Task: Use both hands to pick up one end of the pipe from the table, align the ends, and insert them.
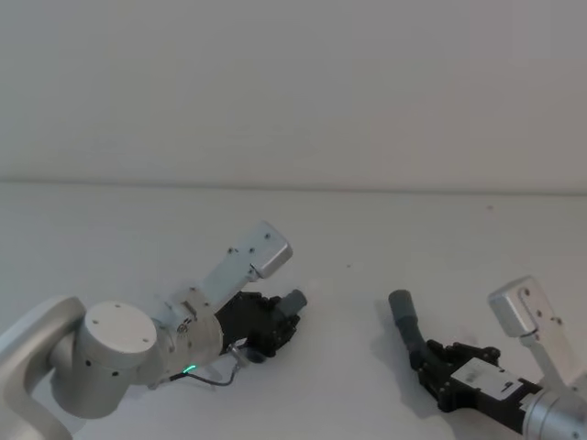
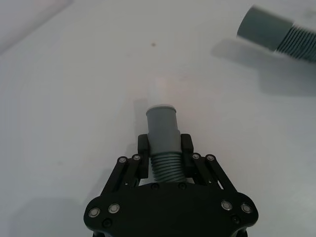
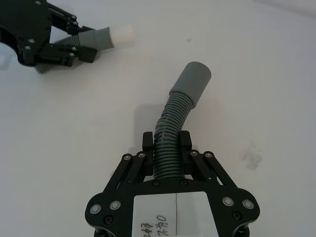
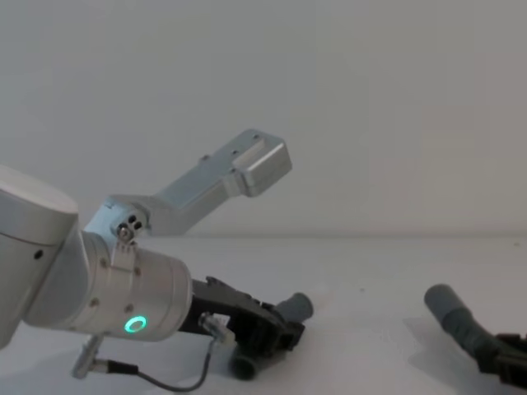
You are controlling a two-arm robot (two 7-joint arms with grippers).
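Note:
My left gripper (image 1: 282, 323) is shut on the short curved pipe piece (image 4: 280, 325). Its smooth cuff (image 2: 162, 129) sticks out past the fingertips and points to the right. My right gripper (image 1: 427, 359) is shut on the corrugated hose (image 3: 168, 143), which bends upward to its wider cuff (image 3: 193, 81). In the head view the two ends face each other across a stretch of bare white table (image 1: 348, 275), the left cuff (image 1: 294, 301) apart from the right cuff (image 1: 401, 304). The left wrist view shows the hose's cuff (image 2: 260, 29) farther off.
The white table runs back to a plain wall. The left arm's silver body with its green ring light (image 4: 134, 324) fills the near left. A silver bracket (image 1: 523, 316) rises by the right wrist.

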